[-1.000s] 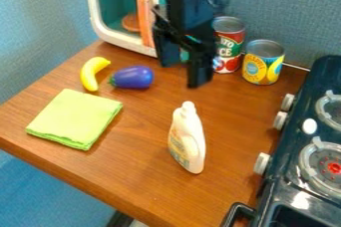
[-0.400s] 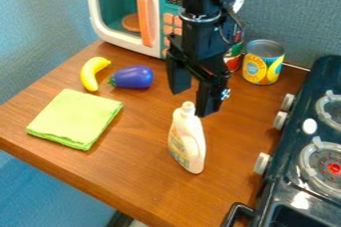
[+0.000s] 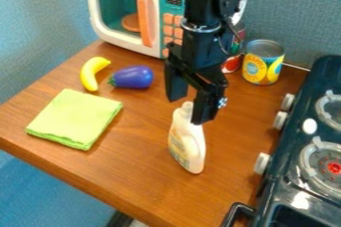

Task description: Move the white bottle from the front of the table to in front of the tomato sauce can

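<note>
The gripper (image 3: 188, 109), its fingers spread apart, hung over the top of the white bottle (image 3: 187, 144).

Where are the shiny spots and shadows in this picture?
In the camera view, a bright white glare sits on the dark stove, below the nearer burner; a softer shine shows on the purple eggplant; a thin shadow runs along the right side of the green cloth.
</note>
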`<state>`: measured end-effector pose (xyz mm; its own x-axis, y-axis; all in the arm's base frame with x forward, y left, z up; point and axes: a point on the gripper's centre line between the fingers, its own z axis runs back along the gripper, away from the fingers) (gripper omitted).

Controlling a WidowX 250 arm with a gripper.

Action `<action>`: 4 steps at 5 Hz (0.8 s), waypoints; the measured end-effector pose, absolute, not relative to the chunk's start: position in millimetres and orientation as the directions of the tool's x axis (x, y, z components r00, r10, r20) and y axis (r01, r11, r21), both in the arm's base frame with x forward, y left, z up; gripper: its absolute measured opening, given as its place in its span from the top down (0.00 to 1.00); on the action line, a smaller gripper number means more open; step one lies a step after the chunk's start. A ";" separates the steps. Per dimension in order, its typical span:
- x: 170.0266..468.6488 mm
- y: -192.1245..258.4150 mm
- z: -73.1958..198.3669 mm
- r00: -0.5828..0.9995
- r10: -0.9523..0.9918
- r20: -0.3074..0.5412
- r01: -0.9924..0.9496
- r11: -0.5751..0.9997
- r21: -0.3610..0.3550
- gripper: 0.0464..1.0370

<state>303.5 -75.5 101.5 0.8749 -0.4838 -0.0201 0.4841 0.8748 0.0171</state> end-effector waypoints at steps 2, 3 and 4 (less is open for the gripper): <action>306.1 -76.6 97.3 0.890 -0.454 -0.039 0.456 0.890 0.033 0.46; 307.2 -77.4 97.3 0.893 -0.449 -0.032 0.450 0.892 0.035 0.67; 307.8 -77.8 97.7 0.893 -0.450 -0.025 0.451 0.892 0.034 0.69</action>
<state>307.8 -77.8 97.7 0.8925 -0.4503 -0.0255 0.4509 0.8919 0.0343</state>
